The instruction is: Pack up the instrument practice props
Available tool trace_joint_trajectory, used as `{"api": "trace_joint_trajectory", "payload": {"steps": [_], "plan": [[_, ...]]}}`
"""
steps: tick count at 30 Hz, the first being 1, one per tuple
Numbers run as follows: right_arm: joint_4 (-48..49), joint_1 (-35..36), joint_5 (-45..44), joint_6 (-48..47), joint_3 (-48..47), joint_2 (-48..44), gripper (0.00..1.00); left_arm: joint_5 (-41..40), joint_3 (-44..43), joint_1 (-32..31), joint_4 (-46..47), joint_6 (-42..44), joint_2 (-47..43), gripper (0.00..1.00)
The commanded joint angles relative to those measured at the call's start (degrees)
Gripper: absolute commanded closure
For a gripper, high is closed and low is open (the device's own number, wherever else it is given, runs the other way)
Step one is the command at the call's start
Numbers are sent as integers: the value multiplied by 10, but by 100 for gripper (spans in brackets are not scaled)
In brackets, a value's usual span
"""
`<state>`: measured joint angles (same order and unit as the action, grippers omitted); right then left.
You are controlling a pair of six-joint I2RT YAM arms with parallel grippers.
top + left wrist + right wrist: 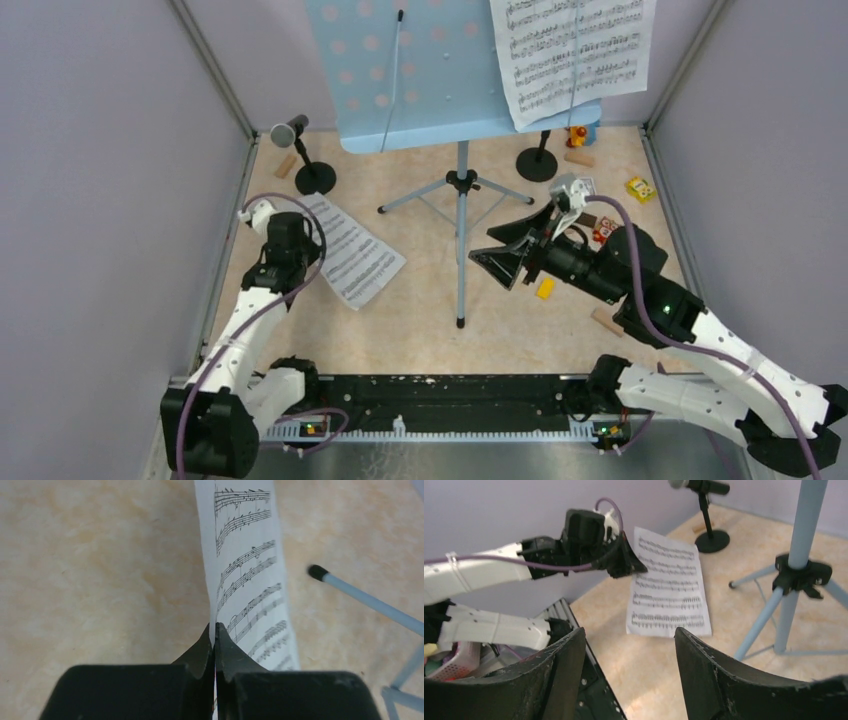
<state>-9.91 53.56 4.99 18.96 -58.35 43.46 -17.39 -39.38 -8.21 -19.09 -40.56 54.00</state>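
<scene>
The light blue music desk (420,70) stands at the back on light blue tripod legs (460,190), with one printed music sheet (570,55) leaning on it. A second sheet (350,255) lies at the left, and my left gripper (303,228) is shut on its edge (215,630). The right wrist view shows that pinch partway down the sheet's left edge. A microphone (290,130) sits in its black round-based holder (315,178) at back left. Another holder (537,165) stands at back right. My right gripper (500,262) hovers open and holds nothing, right of the tripod (629,632).
Small toys and wooden blocks lie around the right arm: a yellow block (545,288), a yellow toy (640,188), a wooden block (605,320). One tripod leg (360,597) reaches toward the held sheet. Purple walls close in three sides. A mesh basket (459,662) sits beyond the near rail.
</scene>
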Motion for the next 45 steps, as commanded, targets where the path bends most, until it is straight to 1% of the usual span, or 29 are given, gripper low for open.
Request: {"api": "trace_joint_trajectory", "payload": {"steps": [1,3,5,6,10,12,15,16,18,19,20,21,27,29,34,37,39,40,42,43,45], "plan": [[-11,-3,-15,39,54,-34,35,-60,18,45,46,-45,21,100],[-19,-3,-27,41,70,-51,35,-106,18,56,44,-41,23,100],[-31,-3,-38,40,77,-56,35,-125,15,72,42,-40,25,100],[-39,-3,-44,40,79,-58,35,-129,14,77,42,-42,28,100],[-74,-3,-82,44,83,-59,36,-122,6,114,49,-34,60,93],[-100,-3,-102,48,89,-63,36,-115,-10,123,37,-31,76,87],[-131,-3,-131,54,92,-71,35,-116,-26,129,14,-25,89,73],[-138,-3,-136,54,92,-74,35,-119,-29,130,7,-25,89,65],[-150,-3,-146,55,92,-82,35,-122,-35,133,-7,-29,82,36],[-156,-3,-151,56,91,-87,35,-120,-37,135,-12,-31,77,19],[-161,-3,-158,56,89,-92,35,-118,-40,136,-22,-34,72,7],[-169,-3,-164,55,86,-97,35,-119,-47,139,-37,-37,64,2],[-253,-3,-225,59,35,-105,35,-99,-114,146,-133,-29,7,2],[-291,-3,-232,52,9,-101,35,-71,-142,147,-130,6,-26,2],[-376,-3,-216,9,-64,-87,35,56,-228,147,-116,170,-109,1],[-395,-3,-195,-17,-93,-91,35,128,-298,145,-136,235,-135,1],[-394,-3,-177,-36,-108,-94,35,165,-356,113,-169,257,-126,1],[-392,-3,-170,-42,-113,-96,35,206,-373,102,-167,271,-126,1],[-386,-3,-164,-50,-123,-101,34,286,-393,89,-142,282,-130,1],[-382,-3,-163,-52,-127,-104,34,343,-402,87,-120,282,-129,1],[-379,-3,-162,-54,-130,-110,34,420,-430,86,-80,276,-123,1]]}}
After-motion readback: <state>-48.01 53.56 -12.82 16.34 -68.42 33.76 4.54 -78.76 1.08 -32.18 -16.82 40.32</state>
